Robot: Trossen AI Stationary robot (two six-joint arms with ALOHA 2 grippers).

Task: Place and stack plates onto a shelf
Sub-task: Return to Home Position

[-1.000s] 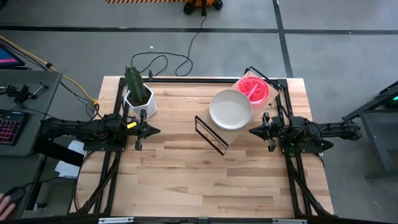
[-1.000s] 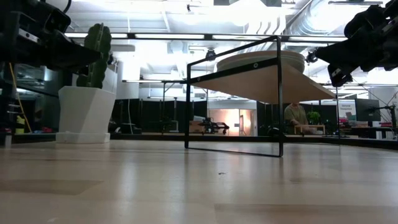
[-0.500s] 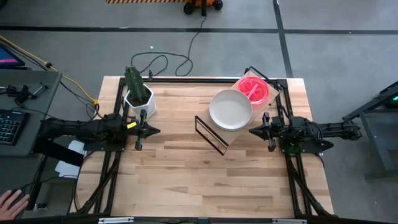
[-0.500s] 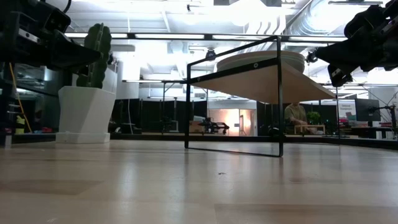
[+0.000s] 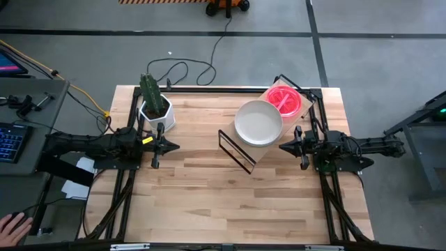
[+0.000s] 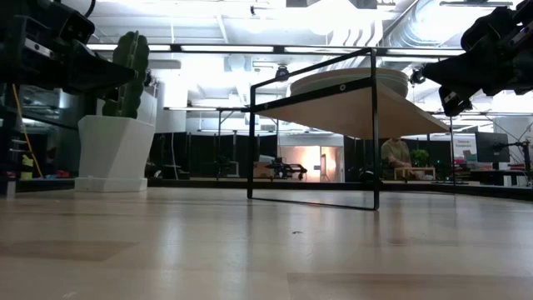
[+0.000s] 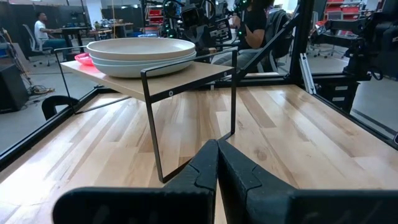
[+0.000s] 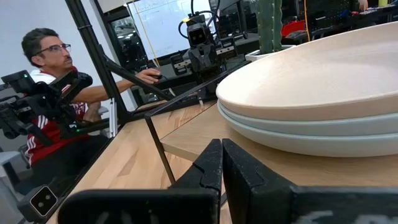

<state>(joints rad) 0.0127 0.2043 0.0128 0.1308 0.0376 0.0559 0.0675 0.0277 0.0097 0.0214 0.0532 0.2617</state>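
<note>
The shelf is a plywood board on a thin black frame, standing slantwise on the table right of centre. A stack of pale plates, cream-white on top of grey-green, rests on its nearer end. Pink plates are stacked on its far end. My left gripper is shut and hovers left of the shelf, pointing at it. My right gripper is shut and hovers just right of the shelf's near end. In the right wrist view the pale stack sits close ahead on the board.
A white pot with a green cactus stands near the table's far left corner, beyond my left gripper. Bare wooden tabletop stretches across the near half. A person sits beyond the table's left side; a hand shows near the keyboard.
</note>
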